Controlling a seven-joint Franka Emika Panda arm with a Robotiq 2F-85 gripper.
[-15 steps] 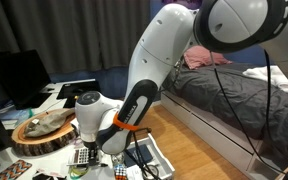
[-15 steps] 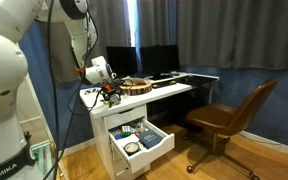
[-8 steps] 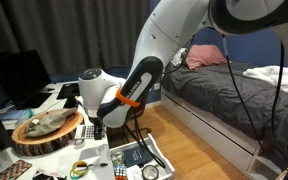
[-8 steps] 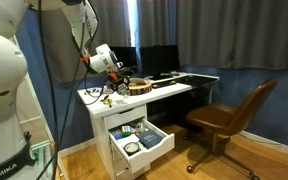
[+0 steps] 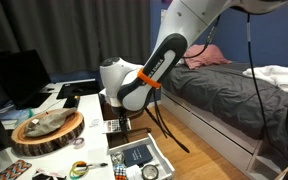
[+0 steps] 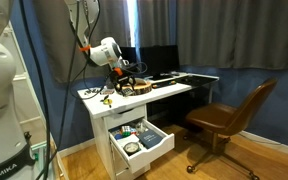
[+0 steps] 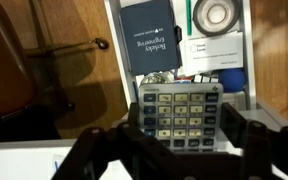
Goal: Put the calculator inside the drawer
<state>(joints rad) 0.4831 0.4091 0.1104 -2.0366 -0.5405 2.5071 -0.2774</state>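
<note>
One sec ago the tool [image 7: 180, 125] was low at the bench [image 6: 172, 89], up behind the drawer [image 6: 147, 153]. Now it's raised and swung out over the drawer's open box. It's clenched on the calculator [image 7: 179, 108], one finger on each side, keys up, hanging well above the drawer. Wrist view: the drawer gapes right beneath, w/ a dark book [image 7: 149, 35] and tape roll [image 7: 216, 15] inside, toward its far end. Pick looks done, carry approx. half through, imo. Remaining: go down over a free patch in the drawer, then let go.
</note>
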